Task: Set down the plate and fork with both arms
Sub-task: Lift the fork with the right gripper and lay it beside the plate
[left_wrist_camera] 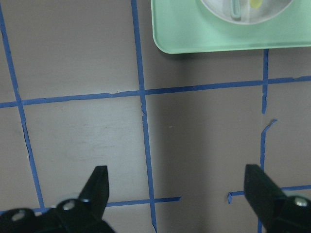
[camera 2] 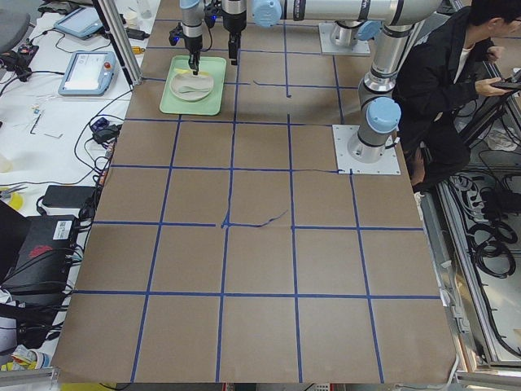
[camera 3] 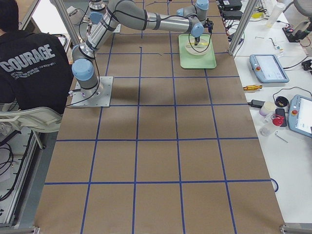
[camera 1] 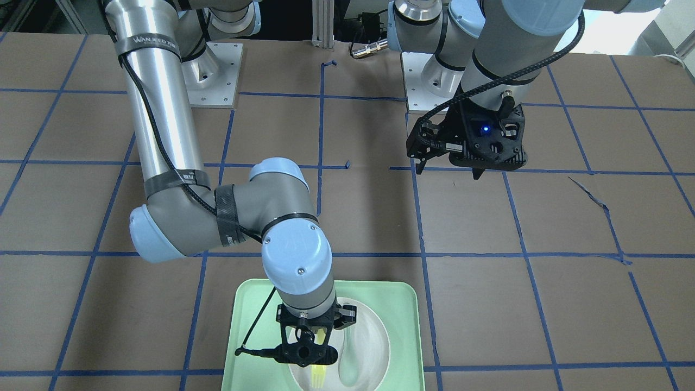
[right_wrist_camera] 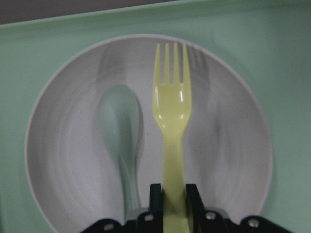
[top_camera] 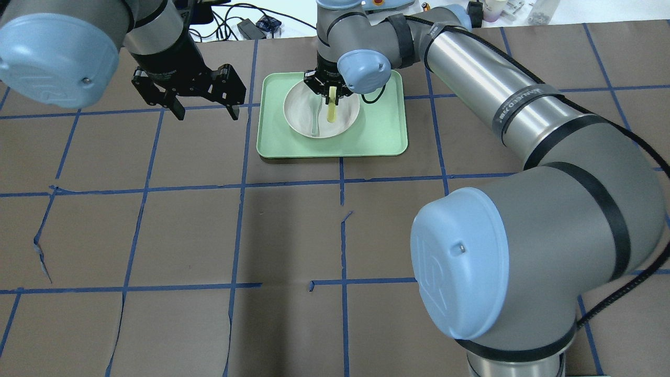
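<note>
- At the bottom edge of the front-facing view, the right gripper (camera 1: 307,343) points down over the plate (camera 1: 377,336); its jaws are closed narrowly on the handle of the fork (camera 1: 318,374); the yellow tines show below the fingers, over the plate's interior; the plate sits inside the tray (camera 1: 404,304); a pale spoon (camera 1: 350,361) lies in the plate beside the fork; the left gripper (camera 1: 449,169) hangs above the bare table (camera 1: 543,217), off to the side of the tray.
- Overhead view: the fork runs from the right gripper toward the plate's centre; the spoon is just beside it, on the left arm's side; the left gripper's jaws are spread wide with nothing between them; it is near the tray's edge, not over it.
- Exterior left view: both grippers are small at the far end; one is over the tray; jaw state is not legible.
- Exterior right view: the right arm stretches out to the tray; an operator (camera 3: 29,63) sits near the robot's base.
- Left wrist view: two black fingers (left_wrist_camera: 99,182) are far apart and empty above the table and blue tape lines (left_wrist_camera: 141,92); the tray corner and a sliver of plate are at the top edge.
- Right wrist view: fingers (right_wrist_camera: 155,196) pinch the fork handle from both sides; the tines' shadow falls offset on the plate; whether the fork touches the plate, cannot tell.
</note>
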Controlling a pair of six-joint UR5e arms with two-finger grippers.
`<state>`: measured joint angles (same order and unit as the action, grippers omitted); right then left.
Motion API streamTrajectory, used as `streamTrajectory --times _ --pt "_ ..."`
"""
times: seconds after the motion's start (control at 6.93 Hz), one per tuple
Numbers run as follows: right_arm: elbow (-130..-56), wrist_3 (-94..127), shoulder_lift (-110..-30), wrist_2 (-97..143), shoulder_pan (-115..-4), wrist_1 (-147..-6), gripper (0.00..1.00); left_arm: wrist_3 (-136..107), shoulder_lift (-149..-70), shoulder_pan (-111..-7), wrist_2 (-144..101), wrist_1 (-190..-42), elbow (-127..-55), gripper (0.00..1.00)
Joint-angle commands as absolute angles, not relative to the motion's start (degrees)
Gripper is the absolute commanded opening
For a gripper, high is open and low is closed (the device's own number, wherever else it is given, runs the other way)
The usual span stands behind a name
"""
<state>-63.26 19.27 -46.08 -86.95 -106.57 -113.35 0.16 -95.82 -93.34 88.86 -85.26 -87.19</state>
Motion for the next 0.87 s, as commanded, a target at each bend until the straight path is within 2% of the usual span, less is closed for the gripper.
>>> streamTrajectory --times 0.0,0.43,0.58,0.72 --pt "-74.13 9.11 -50.97 -88.6 -101.72 -118.52 0.1 -0.09 -95.98 -93.34 88.86 -84.99 -87.19 1.0" --pt "-75.06 7.03 -47.04 -89.3 -100.81 -120.67 0.14 -0.26 -95.63 -93.34 88.77 -82.63 -89.46 1.0" --pt "-75.23 7.03 -47.46 -89.3 -100.81 -121.02 0.7 -0.26 -95.54 -93.34 88.77 -82.62 -89.56 1.0" --pt "-75.76 6.94 -48.85 -89.56 -100.72 -120.68 1.0 -0.18 -95.36 -93.34 88.77 -82.62 -89.65 1.0"
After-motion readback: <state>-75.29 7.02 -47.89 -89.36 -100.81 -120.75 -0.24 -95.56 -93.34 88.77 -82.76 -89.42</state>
